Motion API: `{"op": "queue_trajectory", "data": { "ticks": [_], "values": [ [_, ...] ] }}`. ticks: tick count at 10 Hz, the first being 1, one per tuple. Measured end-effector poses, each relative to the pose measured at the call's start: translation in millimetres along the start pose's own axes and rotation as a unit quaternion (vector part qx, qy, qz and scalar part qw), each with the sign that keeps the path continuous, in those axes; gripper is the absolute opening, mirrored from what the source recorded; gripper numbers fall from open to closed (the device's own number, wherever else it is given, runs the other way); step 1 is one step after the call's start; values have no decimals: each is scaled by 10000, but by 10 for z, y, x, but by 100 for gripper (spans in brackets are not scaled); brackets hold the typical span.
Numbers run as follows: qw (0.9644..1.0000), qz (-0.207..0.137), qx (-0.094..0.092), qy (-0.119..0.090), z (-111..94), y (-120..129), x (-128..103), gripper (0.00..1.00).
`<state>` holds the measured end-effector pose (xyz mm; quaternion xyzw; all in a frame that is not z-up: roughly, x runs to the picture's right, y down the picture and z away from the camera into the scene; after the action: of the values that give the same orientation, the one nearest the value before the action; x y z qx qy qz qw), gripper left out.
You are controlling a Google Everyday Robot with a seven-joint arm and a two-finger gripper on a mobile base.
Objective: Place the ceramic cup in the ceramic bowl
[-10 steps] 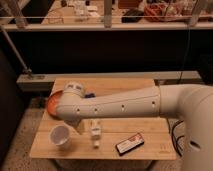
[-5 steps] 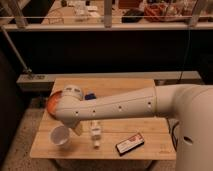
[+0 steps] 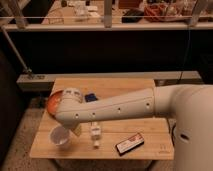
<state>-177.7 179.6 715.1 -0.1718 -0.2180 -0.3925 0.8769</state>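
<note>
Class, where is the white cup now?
In the camera view, the cup stands near the table's front-left corner, bowl behind it, gripper just right of it.

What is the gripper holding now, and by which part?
Nothing, it seems: the gripper hangs open just beside the ceramic cup, which stands on the table.

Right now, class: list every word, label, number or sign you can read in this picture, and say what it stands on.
No text can be read.
The black packet: red and white print, too blurred.
The white bottle: no legible label.
The cup and bowl: plain.
The gripper, under the arm beside the cup: no marking seen.
</note>
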Motion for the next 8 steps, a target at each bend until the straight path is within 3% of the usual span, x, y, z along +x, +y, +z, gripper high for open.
{"op": "queue_trajectory", "data": {
  "ticks": [8],
  "values": [
    [9996, -209, 199, -35, 165, -17, -102, 80]
  ]
}}
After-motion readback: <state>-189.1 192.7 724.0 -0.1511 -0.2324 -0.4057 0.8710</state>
